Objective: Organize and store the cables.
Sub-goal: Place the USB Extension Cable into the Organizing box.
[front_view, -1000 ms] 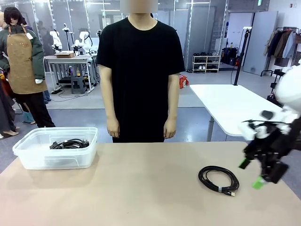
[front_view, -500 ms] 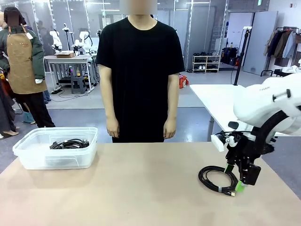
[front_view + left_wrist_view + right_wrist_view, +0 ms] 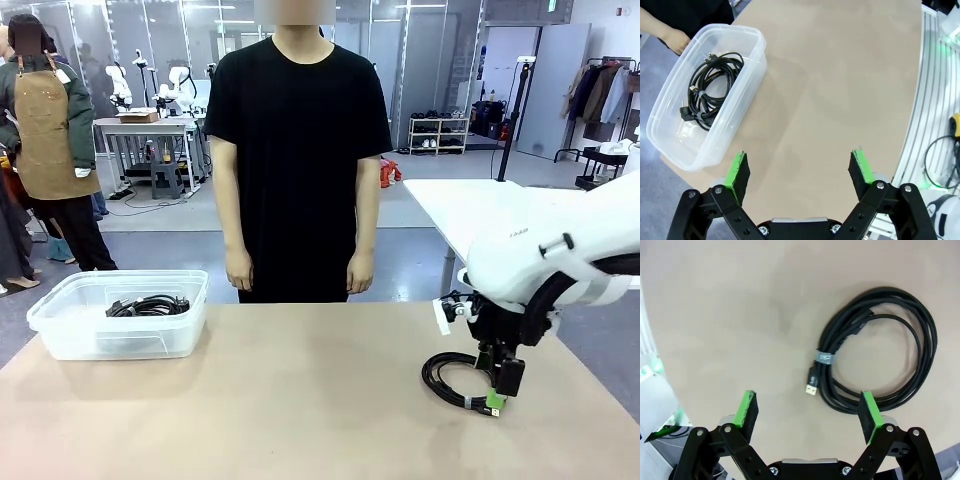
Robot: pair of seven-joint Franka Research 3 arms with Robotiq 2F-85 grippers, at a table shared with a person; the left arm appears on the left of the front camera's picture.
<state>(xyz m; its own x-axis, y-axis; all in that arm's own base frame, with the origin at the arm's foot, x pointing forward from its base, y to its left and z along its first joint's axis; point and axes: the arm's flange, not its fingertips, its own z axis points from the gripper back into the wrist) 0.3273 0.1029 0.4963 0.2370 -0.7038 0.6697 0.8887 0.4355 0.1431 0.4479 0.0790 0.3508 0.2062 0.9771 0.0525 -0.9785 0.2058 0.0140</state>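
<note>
Front view: right gripper point(image 3: 493, 382) down at the loose coiled cable point(image 3: 459, 380) on the table point(image 3: 300, 400), near right, likely lining up a pick. Clear bin point(image 3: 118, 315) far left already holds cables point(image 3: 148, 305), so it reads as the storage spot. Person stands behind, hands idle.

Left wrist view: left gripper point(image 3: 800, 169) hovers, jaws spread, nothing held; bin to its left.

Right wrist view: jaws spread, empty, above the coil's tied section and USB plug point(image 3: 812, 388). No readable writing.

right gripper point(image 3: 497, 383) low, pointing down, jaws wide, left gripper point(image 3: 801, 170) spread
</note>
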